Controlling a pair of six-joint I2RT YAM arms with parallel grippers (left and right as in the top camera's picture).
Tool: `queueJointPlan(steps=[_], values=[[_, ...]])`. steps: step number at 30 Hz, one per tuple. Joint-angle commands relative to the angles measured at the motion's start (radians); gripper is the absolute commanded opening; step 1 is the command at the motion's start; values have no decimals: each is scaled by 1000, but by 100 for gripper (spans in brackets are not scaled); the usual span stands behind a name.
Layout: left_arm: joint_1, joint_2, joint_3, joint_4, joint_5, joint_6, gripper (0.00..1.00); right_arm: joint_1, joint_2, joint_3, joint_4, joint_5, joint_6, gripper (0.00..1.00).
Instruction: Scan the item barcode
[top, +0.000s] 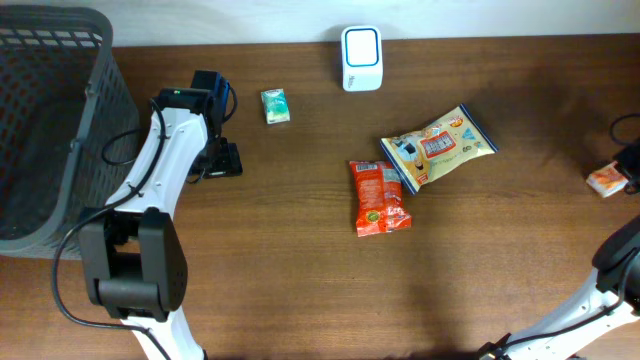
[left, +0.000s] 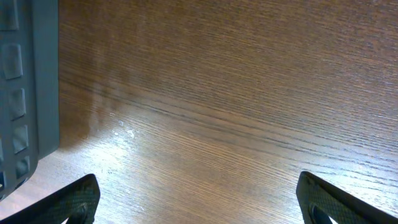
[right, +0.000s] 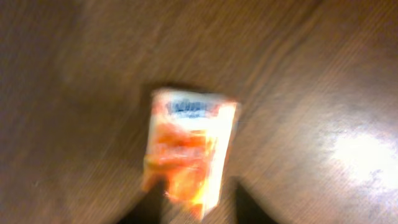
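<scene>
- the small orange packet (top: 606, 180) lies on the worktop (top: 300, 260) at the far right edge, well apart from the other things.
- only the right wrist view shows it from close up (right: 189, 149). it is blurry there, orange with a white and blue top, and no barcode can be made out.
- the right pincer (right: 198, 208) is just at the packet. its two dark fingers (right: 149, 208) stand on each side of the packet's lower end.
- the fingers are apart, and they have let the packet go.
- only the overhead view shows the white scanner (top: 361, 45) at the back of the worktop, far from the packet.
- it also shows a yellow bag (top: 437, 147), a red bag (top: 378, 197) touching it, and a little green packet (top: 275, 105).
- the left pincer (left: 199, 208) is spread wide with nothing in it, over bare wood.
- a grey basket (left: 31, 81) stands just beside it, at the left end of the worktop.
</scene>
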Motion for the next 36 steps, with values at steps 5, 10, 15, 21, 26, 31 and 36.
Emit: queueJointPlan(steps=[5, 10, 15, 21, 26, 31, 36], values=[[3, 7, -4, -1, -14, -14, 99, 11, -102, 61, -67, -79, 111, 66], [3, 7, -4, -1, -14, -14, 99, 14, -251, 64, -82, -340, 114, 70], [3, 7, -4, -1, -14, -14, 99, 70, -336, 64, -170, -584, 117, 75], [3, 7, -4, -1, -14, -14, 99, 192, -358, 63, -373, -581, 44, 72], [3, 7, -4, -1, -14, -14, 99, 277, -363, 63, -492, -572, -84, 70], [3, 7, -4, 0, -14, -14, 99, 354, -364, 44, -533, -501, -106, 70], [3, 7, -4, 21, 158, -14, 99, 468, -360, -45, -444, -471, -121, 99]])
